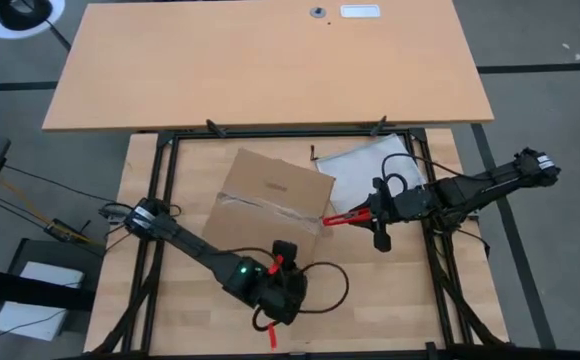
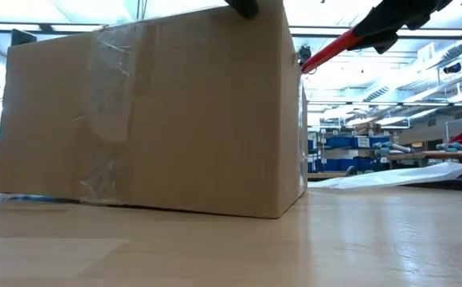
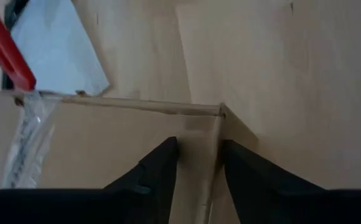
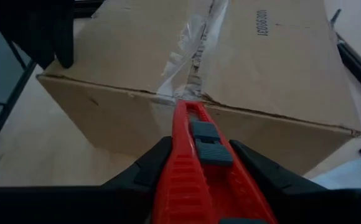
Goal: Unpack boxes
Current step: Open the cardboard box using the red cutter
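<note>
The brown cardboard box [image 1: 270, 200] stands on its bottom in the middle of the table, flaps closed, with clear tape [image 4: 190, 37] along its top seam. My right gripper [image 4: 196, 162] comes from the table's right and is shut on a red box cutter [image 1: 345, 215]. The cutter's tip is at the box's right top edge, where the seam ends. My left gripper [image 3: 199, 168] is open at the box's near right corner [image 3: 221, 112], one finger on each side of the upright corner edge. The low view shows it dark above that corner [image 2: 243, 6]. My right gripper pinches the cutter's red handle [image 4: 193, 168] between its two fingers. The cutter lies along the fingers and sticks out ahead of them. It comes from the table's right, slanting down, lifted clear of the table. Its tip [image 4: 183, 102] is at the taped seam on the box's edge. Whether my left gripper touches the box, I cannot tell.
A white bag [image 1: 365, 165] lies flat on the table at the far right, behind the box. Black frame rails [image 1: 160, 200] run along the table's sides. A larger wooden tabletop [image 1: 270, 60] lies beyond the far edge. There is free table surface near the front [image 2: 295, 247].
</note>
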Robot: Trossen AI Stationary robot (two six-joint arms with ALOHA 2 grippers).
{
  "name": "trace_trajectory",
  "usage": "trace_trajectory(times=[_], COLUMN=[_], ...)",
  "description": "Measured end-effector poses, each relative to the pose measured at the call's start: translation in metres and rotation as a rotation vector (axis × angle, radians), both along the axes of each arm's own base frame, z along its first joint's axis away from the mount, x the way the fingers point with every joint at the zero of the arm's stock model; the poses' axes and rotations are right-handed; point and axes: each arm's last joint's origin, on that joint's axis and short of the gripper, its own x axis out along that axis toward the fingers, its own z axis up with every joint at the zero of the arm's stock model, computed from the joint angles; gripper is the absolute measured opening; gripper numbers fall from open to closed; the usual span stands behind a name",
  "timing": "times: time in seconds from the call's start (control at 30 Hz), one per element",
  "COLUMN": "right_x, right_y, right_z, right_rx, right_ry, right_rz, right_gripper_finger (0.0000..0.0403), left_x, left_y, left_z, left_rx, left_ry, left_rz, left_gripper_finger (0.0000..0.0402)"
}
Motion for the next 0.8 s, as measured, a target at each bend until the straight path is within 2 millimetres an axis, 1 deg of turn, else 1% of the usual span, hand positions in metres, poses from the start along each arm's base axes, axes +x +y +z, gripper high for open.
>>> trace_trajectory(times=[0.13, 0.3, 0.43, 0.67, 0.8], right_x=[-0.001, 0.001, 0.002, 0.001, -0.006], right_y=[0.002, 0.002, 0.002, 0.002, -0.001], right_z=[0.0, 0.002, 0.004, 0.007, 0.007], right_rx=[-0.016, -0.011, 0.015, 0.017, 0.022], right_ry=[0.002, -0.028, -0.055, -0.046, -0.031], right_rz=[0.009, -0.001, -0.01, -0.008, -0.062], right_gripper_finger=[0.0138, 0.0139, 0.0139, 0.0139, 0.0142], left_x=[0.006, 0.014, 0.015, 0.015, 0.015], left_y=[0.01, 0.018, 0.019, 0.019, 0.02], left_z=[0.001, 0.002, 0.002, 0.002, 0.002], left_rx=[-0.028, -0.034, -0.037, -0.037, -0.038], left_ry=[-0.017, -0.05, -0.056, -0.056, -0.055], left_rz=[0.039, 0.053, 0.055, 0.056, 0.057], left_gripper_finger=[0.014, 0.014, 0.014, 0.014, 0.014])
